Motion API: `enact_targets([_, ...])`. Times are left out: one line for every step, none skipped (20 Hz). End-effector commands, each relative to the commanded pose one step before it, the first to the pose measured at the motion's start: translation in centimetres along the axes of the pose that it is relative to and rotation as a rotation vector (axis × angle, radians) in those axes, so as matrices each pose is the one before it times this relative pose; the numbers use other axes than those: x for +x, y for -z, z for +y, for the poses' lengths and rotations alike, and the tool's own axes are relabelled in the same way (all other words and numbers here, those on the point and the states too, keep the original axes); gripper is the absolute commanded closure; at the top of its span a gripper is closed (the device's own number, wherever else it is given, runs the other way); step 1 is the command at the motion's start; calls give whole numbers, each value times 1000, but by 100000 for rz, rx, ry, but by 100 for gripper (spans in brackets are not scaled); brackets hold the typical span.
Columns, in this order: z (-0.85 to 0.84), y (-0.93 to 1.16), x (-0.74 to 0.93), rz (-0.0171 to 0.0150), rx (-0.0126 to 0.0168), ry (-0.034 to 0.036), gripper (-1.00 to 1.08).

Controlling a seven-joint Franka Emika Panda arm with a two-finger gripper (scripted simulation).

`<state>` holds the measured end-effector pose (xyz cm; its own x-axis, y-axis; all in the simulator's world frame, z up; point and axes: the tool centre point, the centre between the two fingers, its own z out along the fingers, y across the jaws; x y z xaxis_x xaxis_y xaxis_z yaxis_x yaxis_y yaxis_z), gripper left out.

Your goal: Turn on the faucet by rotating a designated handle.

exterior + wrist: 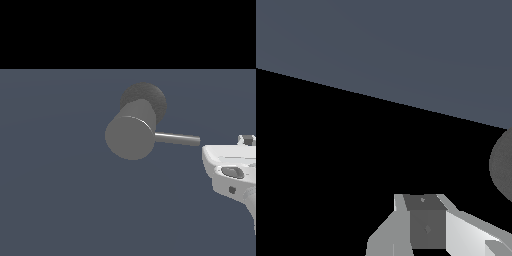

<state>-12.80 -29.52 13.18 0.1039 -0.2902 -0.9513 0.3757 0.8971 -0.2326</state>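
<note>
The faucet is a thick matte grey cylinder on a darker round speckled base, near the middle of the exterior view. Its handle, a thin grey rod, sticks out toward the exterior view's right. The white robot hand sits just past the rod's free end and slightly below it; I cannot tell if they touch. In the wrist view my gripper shows its fingers close together with no gap and nothing between them. A dark rounded part of the faucet shows at that picture's edge.
A flat blue-grey floor surrounds the faucet. Beyond its far edge there is only black background. The arm's wrist runs off the exterior view's lower right corner.
</note>
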Motion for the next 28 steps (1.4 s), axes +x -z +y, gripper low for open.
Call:
enact_targets([639,483,437,1722,-245,-2164,108])
enact_targets([292,160,151,622,-284,-750,108])
enact_targets([288,126,148,606,-379,-526,108])
enact_targets([315,103,162,657,-506,-364,108])
enact_targets([359,80,169,717,-635,-256,108])
enact_targets([410,52,160,752,-728,-232,108])
enact_targets([438,21,121,699,-704,-330,108])
enact_targets([439,-2,60,578,-571,-538,108])
enact_targets([436,-15,5,448,-452,-738,108])
enact_targets([413,-17,-32,314,-389,-795,108])
enact_targets([398,-13,-53,209,-385,-795,108])
enact_targets([392,-7,-67,125,-417,-770,108])
enact_targets([391,0,-76,53,-470,-728,108])
enact_targets([394,9,-83,-11,-537,-675,108])
enact_targets([447,20,-97,-76,-686,-691,108])
enact_targets([504,32,-110,-133,-844,-717,108])
enact_targets([565,44,-118,-167,-995,-764,108])
enact_targets([608,54,-116,-155,-1090,-817,108])
enact_targets([520,49,-83,-71,-916,-731,108])
enact_targets([428,41,-51,24,-715,-654,108])
enact_targets([351,33,-23,113,-535,-603,108])
enact_targets([303,29,-1,200,-403,-593,108])
enact_targets([275,28,22,287,-308,-605,108])
enact_targets([262,32,48,395,-233,-644,108])
enact_targets([246,39,82,517,-154,-673,108])
enact_targets([226,52,124,654,-72,-684,108])
enact_targets([201,73,180,810,8,-663,108])
enact_targets([158,100,234,911,70,-548,108])
